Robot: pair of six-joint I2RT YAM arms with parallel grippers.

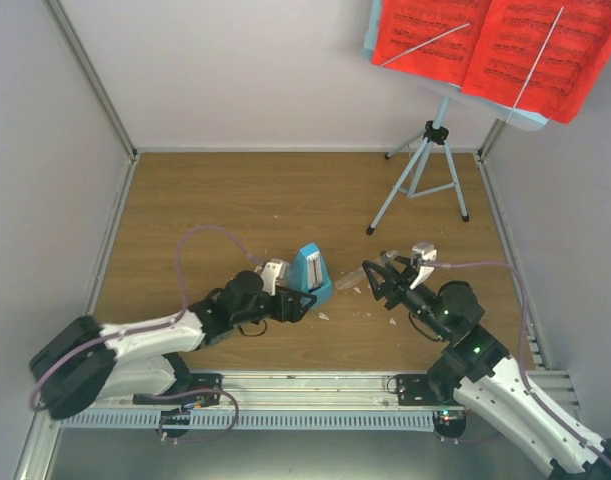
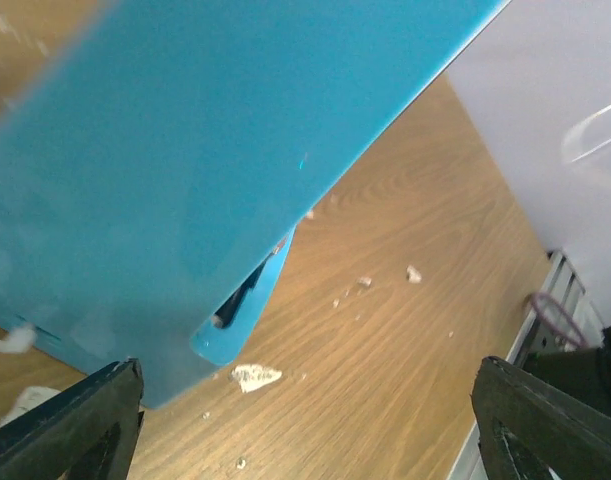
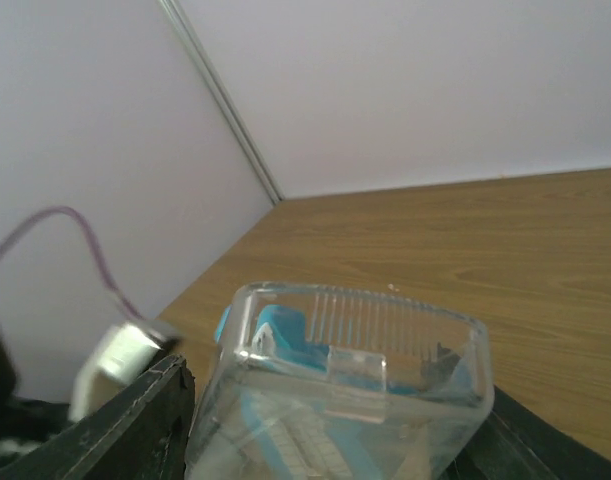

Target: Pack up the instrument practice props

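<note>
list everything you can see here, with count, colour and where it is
music stand: 1, pale blue, back right, on tripod legs
sheet-music pages: 2 showing, red, on the stand's plate
box: 1, blue, mid-table, just ahead of the left fingers
clear piece: 1, transparent, between the right fingers
scraps: several, white, scattered near the box
table: 1, brown wood
arms: 2, white and black, near edge
left fingers: black, open
right fingers: black, closed on the clear piece
</note>
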